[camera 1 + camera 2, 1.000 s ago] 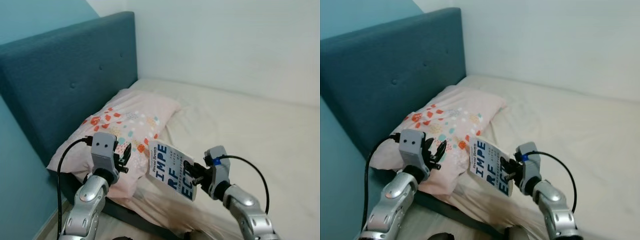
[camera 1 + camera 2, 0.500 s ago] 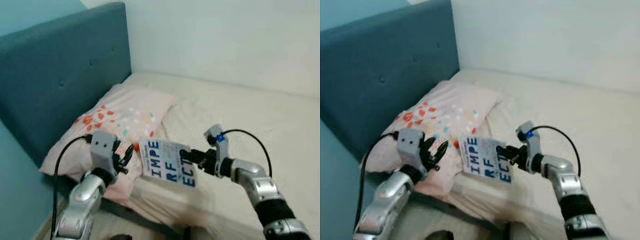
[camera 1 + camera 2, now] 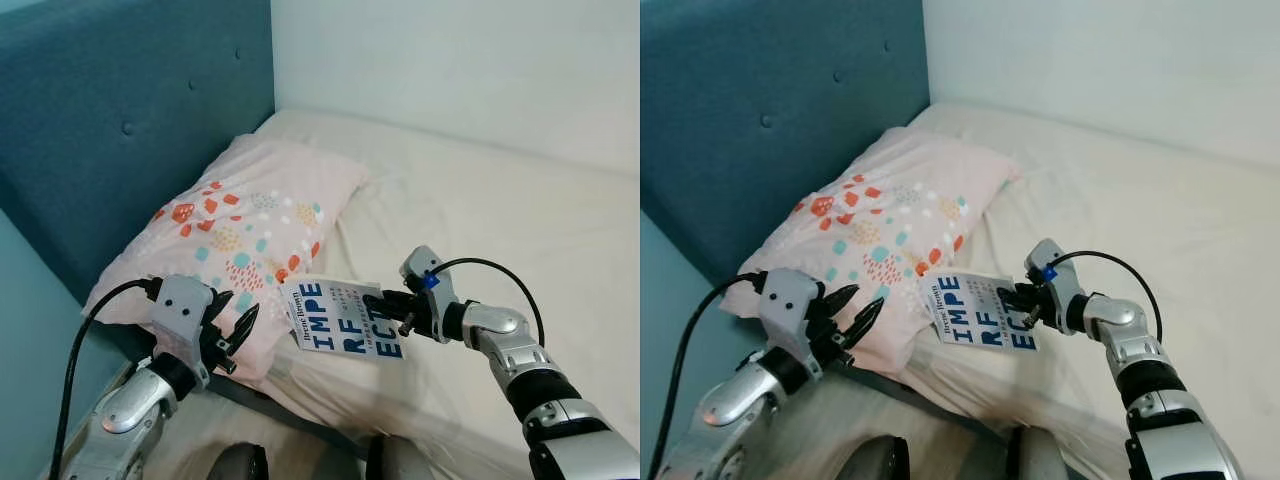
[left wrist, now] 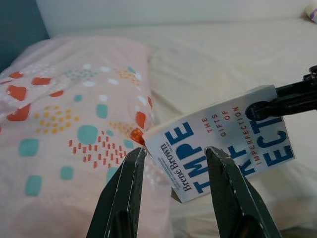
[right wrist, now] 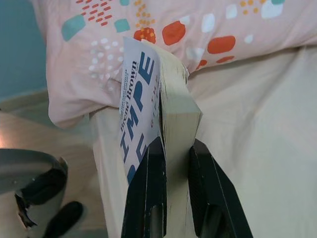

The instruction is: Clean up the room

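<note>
**Kid 1:** Right wrist view first! What is the right gripper (image 5: 171, 193) doing?

**Kid 2:** Its two black fingers (image 5: 147, 198) are squeezed on the book (image 5: 153, 106). One finger is on the white cover and one is on the back cover.

**Kid 1:** What does the book look like?

**Kid 2:** It is white with big blue letters and small red words. From the head camera it is held up over the near edge of the bed (image 3: 500, 220), just off the low corner of the pillow (image 3: 240, 230).

**Kid 1:** Where is the right gripper next to the book?

**Kid 2:** At about 3 o'clock from the book. It pinches the book's right edge.

**Kid 1:** And the left gripper (image 3: 232, 338)?

**Kid 2:** Its fingers (image 4: 124, 198) are spread apart and hold nothing. It is at about 8 o'clock from the book, near it but not touching. In the left wrist view the book sits past the two fingers, with its top end showing between them.

**Kid 1:** What is around them?

**Kid 2:** The pillow is pink with red, teal and yellow spots, at about 11 o'clock from the book. Behind it is a blue padded headboard (image 3: 120, 100). The bed sheet is cream, and a white wall (image 3: 480, 60) is at 12 o'clock
</note>
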{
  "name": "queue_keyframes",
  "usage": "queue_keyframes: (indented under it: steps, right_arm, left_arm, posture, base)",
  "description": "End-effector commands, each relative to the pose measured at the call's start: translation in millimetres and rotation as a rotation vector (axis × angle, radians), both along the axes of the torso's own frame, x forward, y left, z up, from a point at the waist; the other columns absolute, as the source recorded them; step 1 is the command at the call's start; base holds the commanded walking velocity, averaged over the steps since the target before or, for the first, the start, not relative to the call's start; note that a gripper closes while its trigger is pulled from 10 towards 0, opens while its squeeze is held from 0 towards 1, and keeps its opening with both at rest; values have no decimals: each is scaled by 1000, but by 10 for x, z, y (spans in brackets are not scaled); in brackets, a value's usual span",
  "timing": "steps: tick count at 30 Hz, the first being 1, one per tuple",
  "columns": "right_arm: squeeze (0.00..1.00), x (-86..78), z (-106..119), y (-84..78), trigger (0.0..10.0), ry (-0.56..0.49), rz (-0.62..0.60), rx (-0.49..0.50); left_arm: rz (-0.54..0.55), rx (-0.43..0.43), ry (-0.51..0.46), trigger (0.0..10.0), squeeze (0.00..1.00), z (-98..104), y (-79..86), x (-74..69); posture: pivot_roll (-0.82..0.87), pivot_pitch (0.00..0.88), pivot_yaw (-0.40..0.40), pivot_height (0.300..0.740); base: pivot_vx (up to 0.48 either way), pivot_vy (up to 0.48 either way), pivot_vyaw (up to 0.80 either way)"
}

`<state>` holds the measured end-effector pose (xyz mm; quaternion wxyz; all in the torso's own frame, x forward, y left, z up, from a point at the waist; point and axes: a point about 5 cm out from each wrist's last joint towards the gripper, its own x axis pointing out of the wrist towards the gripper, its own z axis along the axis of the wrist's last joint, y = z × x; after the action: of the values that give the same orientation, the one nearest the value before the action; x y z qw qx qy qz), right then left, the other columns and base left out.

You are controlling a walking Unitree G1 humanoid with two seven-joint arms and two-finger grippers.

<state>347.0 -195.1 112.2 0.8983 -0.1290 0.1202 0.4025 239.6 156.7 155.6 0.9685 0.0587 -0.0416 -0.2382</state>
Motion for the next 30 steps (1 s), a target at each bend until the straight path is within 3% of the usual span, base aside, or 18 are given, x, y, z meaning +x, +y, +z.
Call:
queue_keyframes:
  steps: [1,2,11,20,30]
  right_arm:
    - [0,-45,-92,35,10000,36,21,12]
    - [0,-65,-147,63,10000,45,19,39]
    - [0,-96,-223,65,10000,15,-66,154]
    - [0,-80,-212,13,10000,-28,-67,61]
    - [0,-105,-233,-10,10000,-23,-58,68]
  left_arm:
    - [-35,15,25,10000,0,-25,-17,-40]
    - [-83,33,39,10000,0,-30,-60,-75]
    - [-123,32,49,10000,0,0,-127,-101]
    - [-156,39,52,10000,0,20,-168,-84]
    - [-161,33,56,10000,0,21,-181,-66]
  posture:
    - [187,232,-45,625]
    - [191,239,-40,625]
    - [187,242,-22,625]
    - [186,236,-13,625]
    - [181,223,-12,625]
  base:
    - [0,0,0]
    - [0,0,0]
    - [0,0,0]
    - [0,0,0]
    - [0,0,0]
